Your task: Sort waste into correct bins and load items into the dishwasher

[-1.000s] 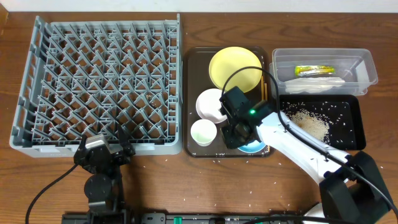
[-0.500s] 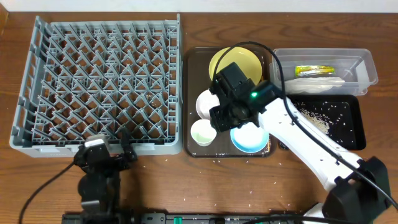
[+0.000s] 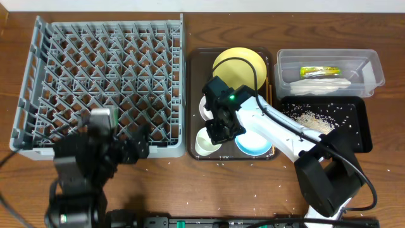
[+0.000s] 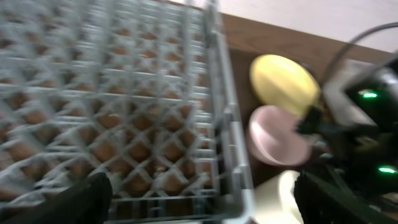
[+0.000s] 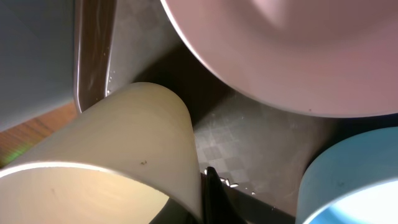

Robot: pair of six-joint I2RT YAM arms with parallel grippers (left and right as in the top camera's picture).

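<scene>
My right gripper point(image 3: 218, 131) is down over the small white cup point(image 3: 204, 145) on the dark brown tray point(image 3: 193, 69). In the right wrist view one finger point(image 5: 202, 199) presses the cup's point(image 5: 124, 143) outer wall and the other is inside the rim. The white bowl point(image 3: 205, 107), the light blue dish point(image 3: 254, 143) and the yellow plate point(image 3: 239, 66) lie around it. Thin chopsticks point(image 3: 269, 88) lie at the tray's right edge. My left gripper point(image 3: 136, 149) is open and empty at the front edge of the grey dish rack point(image 3: 101, 76).
The clear tub point(image 3: 374, 63) at the back right holds the yellow-green wrapper point(image 3: 319, 71) and the white napkin point(image 3: 324, 85). The black tray point(image 3: 361, 136) in front of it holds rice scraps point(image 3: 316, 123). Loose grains lie on the table near the brown tray.
My right gripper moved left and forward from over the blue dish to the small cup. My left arm rose and swung towards the rack's front right corner.
</scene>
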